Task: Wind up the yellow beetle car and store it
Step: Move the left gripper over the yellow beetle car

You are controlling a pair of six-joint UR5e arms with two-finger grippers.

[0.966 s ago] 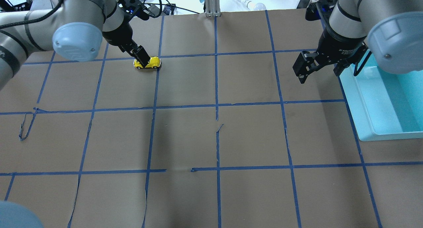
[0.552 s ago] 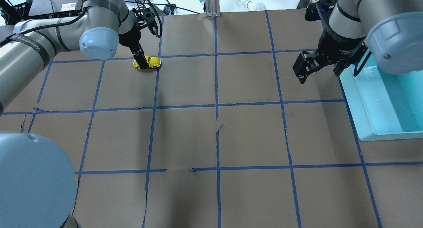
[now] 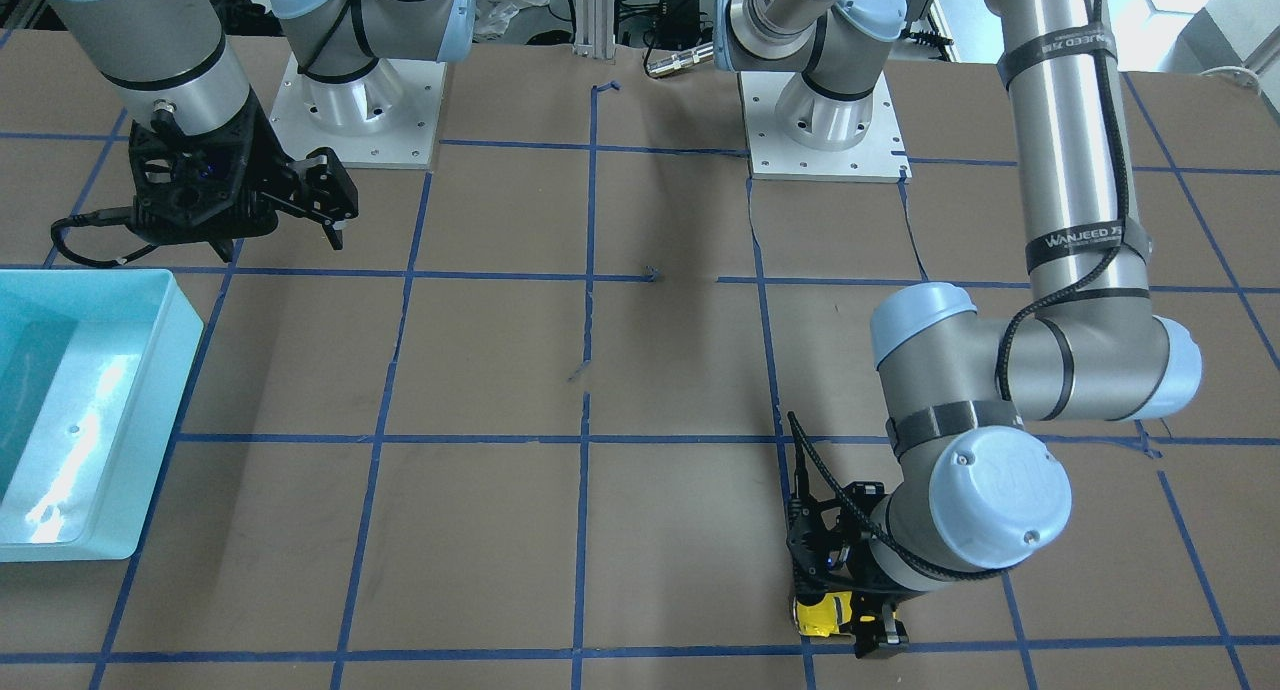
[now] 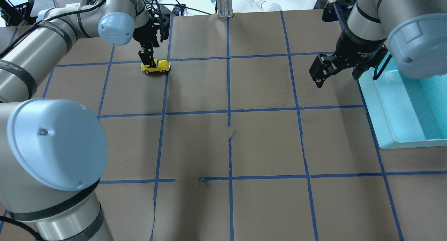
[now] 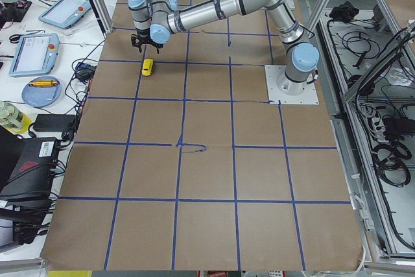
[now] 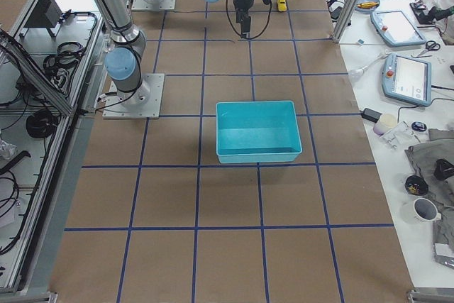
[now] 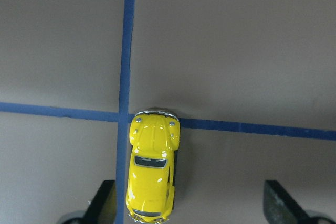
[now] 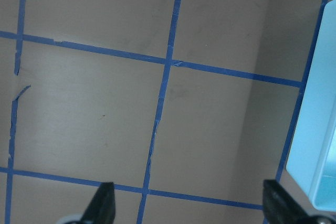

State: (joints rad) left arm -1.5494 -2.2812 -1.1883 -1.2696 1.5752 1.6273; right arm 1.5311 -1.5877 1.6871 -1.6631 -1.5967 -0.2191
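Brown table (image 7: 236, 51); wrist view alone: left end effector (image 7: 189, 203) wide apart astride yellow beetle car (image 7: 152, 166).

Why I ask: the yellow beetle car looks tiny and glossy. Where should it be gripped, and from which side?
Probably across its door sides, from straight above: the yellow beetle car stands upright, its roof and bonnet are rounded, and the open left end effector flanks its width, off-centre.

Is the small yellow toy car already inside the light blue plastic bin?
No, the small yellow toy car stands on the brown table top, well away from the light blue bin.
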